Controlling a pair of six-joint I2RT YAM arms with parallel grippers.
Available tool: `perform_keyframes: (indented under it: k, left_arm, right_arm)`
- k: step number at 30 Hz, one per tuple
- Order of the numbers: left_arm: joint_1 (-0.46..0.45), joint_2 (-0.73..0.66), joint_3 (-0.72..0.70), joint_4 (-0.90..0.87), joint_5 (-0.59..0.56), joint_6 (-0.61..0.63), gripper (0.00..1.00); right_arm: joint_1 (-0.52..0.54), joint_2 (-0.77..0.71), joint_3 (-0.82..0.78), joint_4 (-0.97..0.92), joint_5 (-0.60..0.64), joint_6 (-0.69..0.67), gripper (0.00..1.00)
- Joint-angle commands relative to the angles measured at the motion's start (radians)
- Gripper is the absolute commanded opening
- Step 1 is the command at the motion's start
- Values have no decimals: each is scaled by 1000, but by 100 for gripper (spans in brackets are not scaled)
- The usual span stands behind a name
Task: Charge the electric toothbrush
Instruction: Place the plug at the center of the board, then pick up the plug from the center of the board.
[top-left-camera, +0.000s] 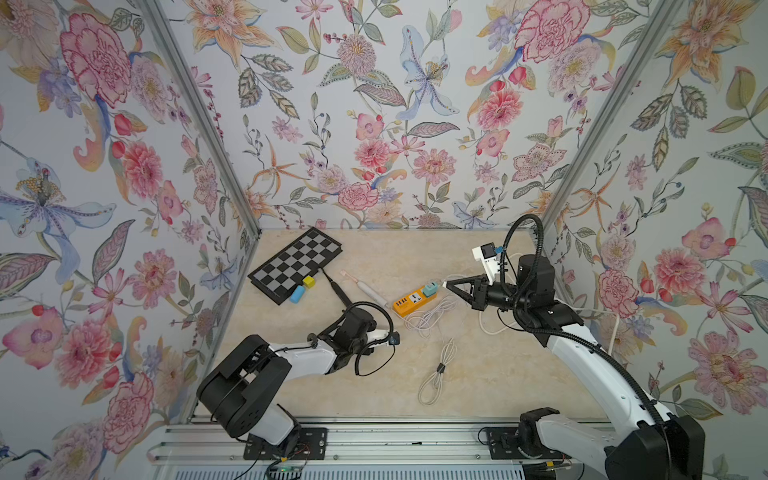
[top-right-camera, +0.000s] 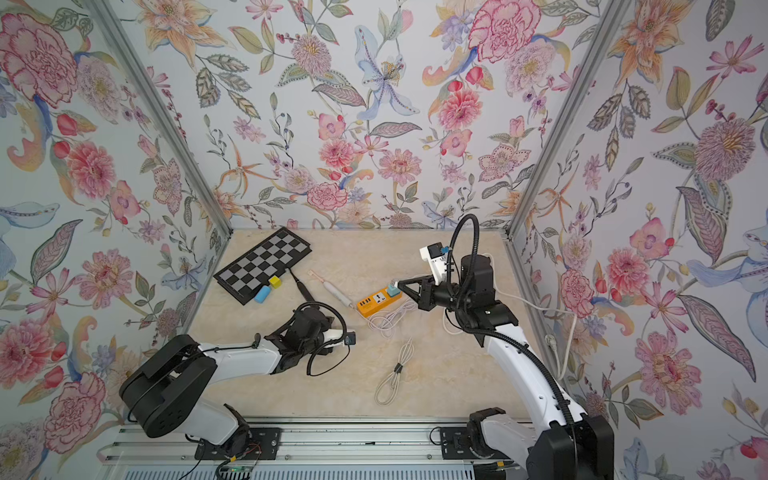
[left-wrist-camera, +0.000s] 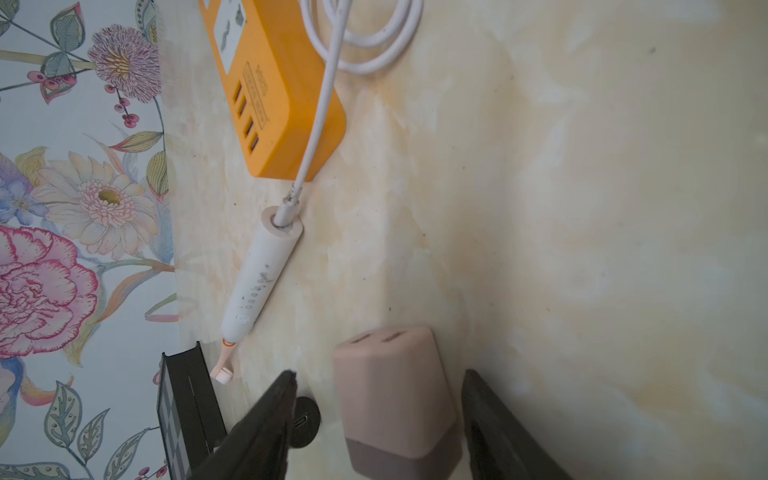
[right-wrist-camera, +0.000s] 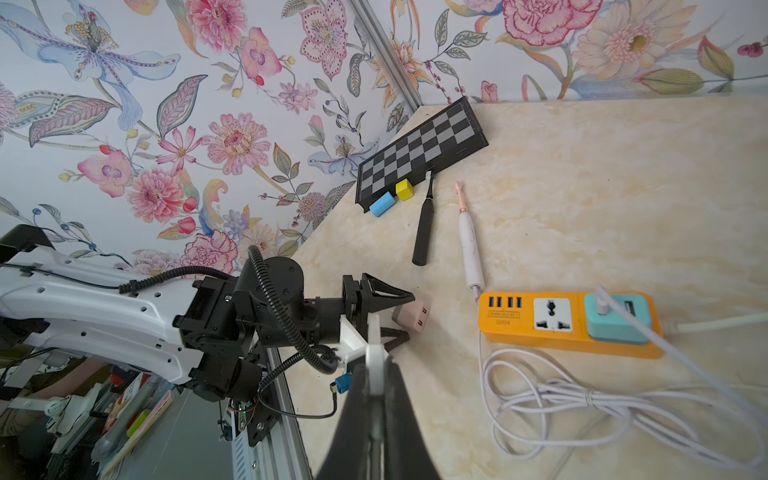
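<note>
1. Might topple pink adapter, lower centre, by clipping it with spread-apart left gripper.
2. Might yank cable from white toothbrush, flat mid-frame beside orange strip, by snagging it with open left gripper.

Light: bright, even, diffuse; no single source in frame. Shadows are soft and short, with a thin one under the power strip ahead of the right gripper's jaws.

Tabletop washes pale with mild glare beyond the left gripper's jaws.

Left wrist view: left fingers are dark, smeared and out of focus. The pink adapter between the jaws is soft. The white toothbrush ahead of them is sharper.

Right wrist view: right fingers are blurred, their detail lost in black. The table edge bows toward the borders.

Both top views: slightly soft. The corner posts splay outward.
</note>
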Motion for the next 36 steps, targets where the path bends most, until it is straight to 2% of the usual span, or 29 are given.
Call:
perform_keyframes:
  k: [1,4,7,10,13,15,16,19,22,23,26,29,31,33,36]
  left_arm:
    - [0,-51,34,-181,107,-75,65]
    - [1,-71,37,-232,141,-129,64]
    - [2,-119,30,-174,128,-233,65]
    - [17,-178,46,-93,120,-435,67]
    - [39,-223,51,-27,91,-667,84]
    - [72,-228,59,-27,132,-776,85]
    - [90,-225,62,-46,181,-772,85]
    - [109,-191,70,-106,207,-694,85]
    - [158,-127,70,-77,325,-652,83]
    - [167,-101,109,-118,367,-627,83]
    - [205,-85,121,-105,395,-654,84]
    - [268,-92,103,-83,452,-735,85]
    - [267,-65,124,-128,465,-821,87]
    - [235,-51,128,-132,419,-893,89]
    - [211,-70,28,39,315,-1033,94]
  right_arm:
    - [2,-27,-3,34,-23,8,4]
    - [3,-24,-8,34,-30,6,5]
    - [2,-21,-12,37,-33,6,5]
    - [3,-21,-15,44,-35,13,5]
    - [6,-21,-25,60,-36,26,5]
    - [9,-23,-31,69,-36,33,5]
    - [11,-23,-34,70,-38,33,5]
    - [15,-27,-33,73,-41,34,5]
    - [21,-29,-37,86,-35,38,5]
    - [24,-31,-38,93,-35,43,5]
    - [37,-35,-50,118,-36,56,5]
    - [51,-46,-57,131,-37,56,5]
    - [58,-53,-61,137,-36,58,6]
    - [64,-54,-65,141,-39,58,6]
    - [70,-56,-69,145,-40,57,6]
